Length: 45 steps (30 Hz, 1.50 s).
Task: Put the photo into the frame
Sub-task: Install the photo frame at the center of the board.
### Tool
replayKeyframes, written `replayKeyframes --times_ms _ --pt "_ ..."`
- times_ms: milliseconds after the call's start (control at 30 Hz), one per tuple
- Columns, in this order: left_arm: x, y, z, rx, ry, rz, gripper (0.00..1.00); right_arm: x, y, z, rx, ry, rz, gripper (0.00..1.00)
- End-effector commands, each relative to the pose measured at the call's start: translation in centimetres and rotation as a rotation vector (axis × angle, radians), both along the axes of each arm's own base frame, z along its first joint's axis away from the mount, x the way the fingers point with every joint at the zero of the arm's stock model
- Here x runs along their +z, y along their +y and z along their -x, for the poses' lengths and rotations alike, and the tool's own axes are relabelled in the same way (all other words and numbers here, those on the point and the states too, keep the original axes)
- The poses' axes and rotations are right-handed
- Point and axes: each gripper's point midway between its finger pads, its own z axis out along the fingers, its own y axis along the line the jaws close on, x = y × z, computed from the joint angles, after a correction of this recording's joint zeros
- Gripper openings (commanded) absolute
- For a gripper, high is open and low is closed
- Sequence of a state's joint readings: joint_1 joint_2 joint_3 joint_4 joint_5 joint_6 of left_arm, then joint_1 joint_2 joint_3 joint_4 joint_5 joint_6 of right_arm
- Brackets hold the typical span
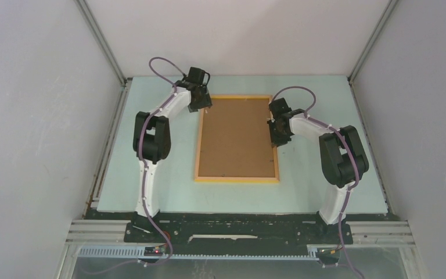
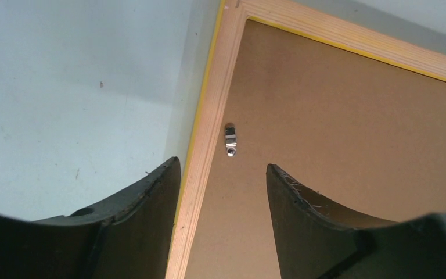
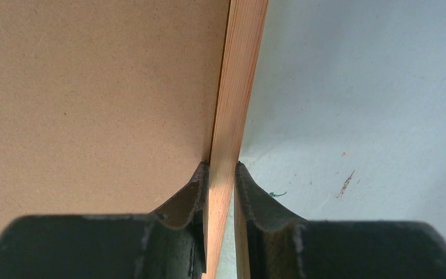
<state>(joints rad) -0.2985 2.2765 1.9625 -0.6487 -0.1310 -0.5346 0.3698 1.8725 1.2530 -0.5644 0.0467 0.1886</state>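
Where the left arm reaches out over the pale blue-green table (image 1: 151,192), the left gripper (image 1: 201,106) hangs above the far left corner of the large rectangular picture frame with a thin yellow-orange wooden rim (image 1: 236,178). Seen from its own wrist camera, the left gripper (image 2: 222,165) has its jaws set wide. One black finger is over the bare table (image 2: 64,87) just outside the rim and the other over the board, so the frame (image 2: 209,133) passes between them ungripped; I cannot tell whether either fingertip touches anything. A small silver metal tab (image 2: 230,139) sits at the inner edge of the rim just ahead of the fingers. The frame lies flat in the middle of the table, long sides running away from the arm bases, with a flat brown fibreboard backing board (image 1: 236,136) filling its opening and facing up. At the frame's right long side, toward the far end, the right gripper (image 1: 275,135) meets the rim. Its wrist view shows the right gripper (image 3: 220,165) closed narrowly on the pale wood of the frame (image 3: 238,75), one finger on the backing board (image 3: 93,87) side and the other on the table (image 3: 371,87) side, both pads pressed against the rim.
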Motion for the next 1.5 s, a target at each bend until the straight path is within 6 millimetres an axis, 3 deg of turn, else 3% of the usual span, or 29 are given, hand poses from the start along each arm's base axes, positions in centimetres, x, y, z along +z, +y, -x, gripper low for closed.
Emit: replayKeyframes --times_ms 0,200,467,667,1067,1467 --pt "0.1 0.6 -0.7 0.098 0.02 -0.009 0.61 0.8 0.7 0.2 0.009 -0.018 -0.021 0.0" --pt "-0.8 0.4 0.2 0.126 0.067 0.014 0.59 0.2 0.0 2.2 -0.018 0.03 -0.01 0.0" --pt "0.9 1.6 2.5 0.102 0.037 -0.03 0.66 -0.8 0.3 5.5 -0.019 0.078 -0.024 0.0" --pt "0.3 1.4 3.6 0.093 0.059 -0.01 0.67 -1.0 0.1 7.2 -0.022 0.079 -0.029 0.0" --pt "0.8 -0.4 1.2 0.113 0.019 0.017 0.74 -0.9 0.1 6.9 -0.023 0.059 -0.048 0.0" --pt "-1.1 -0.7 1.2 0.157 0.067 -0.034 0.65 -0.4 0.3 7.4 -0.012 0.052 -0.051 0.0"
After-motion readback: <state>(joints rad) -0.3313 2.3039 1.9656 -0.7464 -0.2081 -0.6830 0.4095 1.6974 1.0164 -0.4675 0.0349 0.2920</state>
